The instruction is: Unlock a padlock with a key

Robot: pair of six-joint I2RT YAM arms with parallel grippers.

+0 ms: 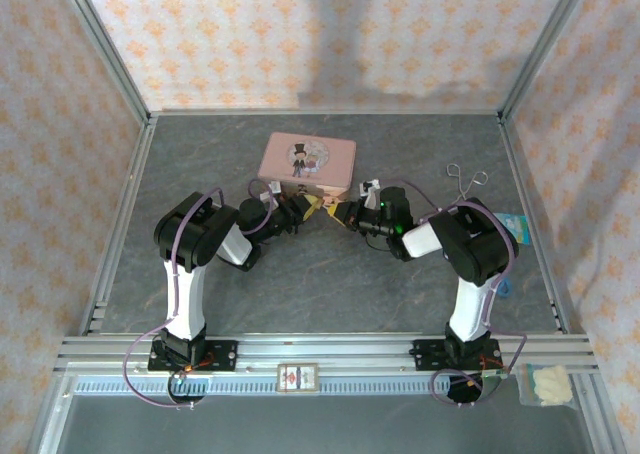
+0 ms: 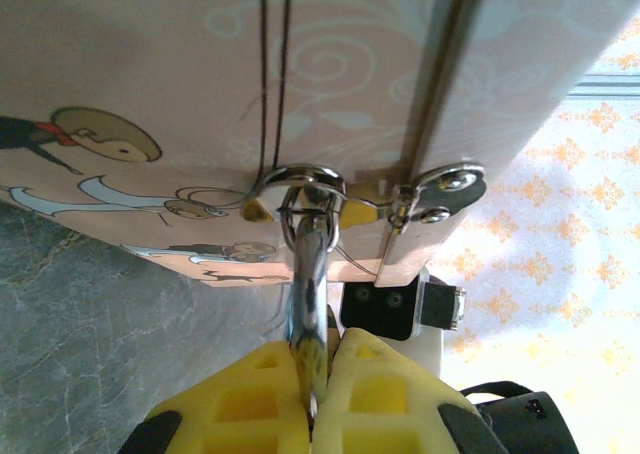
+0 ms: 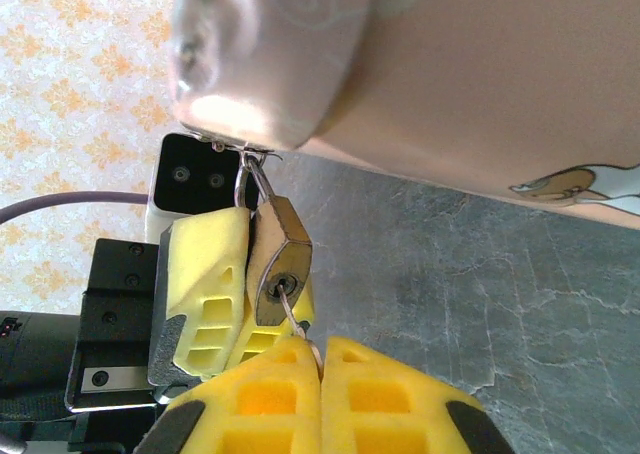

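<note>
The pink tin point(image 1: 307, 159) lies flat in the far half of the worktop point(image 1: 300, 284), about midway between its left and right edges. The 2 arms reach in from either side and meet at the tin's near side.

The padlock point(image 3: 278, 259) hangs there, off the worktop, just below the tin's near edge. Its thin silvery shackle point(image 3: 250, 179) is threaded through a metal loop on the tin beside the silvery clasp point(image 2: 440, 186). The brass body tilts, with the keyhole end facing the right wrist camera.

The left gripper point(image 2: 313, 364) is clamped on the padlock: its 2 yellow fingers are pressed against the body from both sides, with no gap showing.

The key point(image 3: 297, 319) stands with its blade in the keyhole. Its small loop head is pinched between the yellow fingers of the right gripper point(image 3: 318, 352), which are drawn together on it. From these views it cannot be told whether the shackle has sprung free of the body.

A silvery twin-looped wire tool point(image 1: 466, 180) lies well apart from all this, near the worktop's right edge towards the far corner.
</note>
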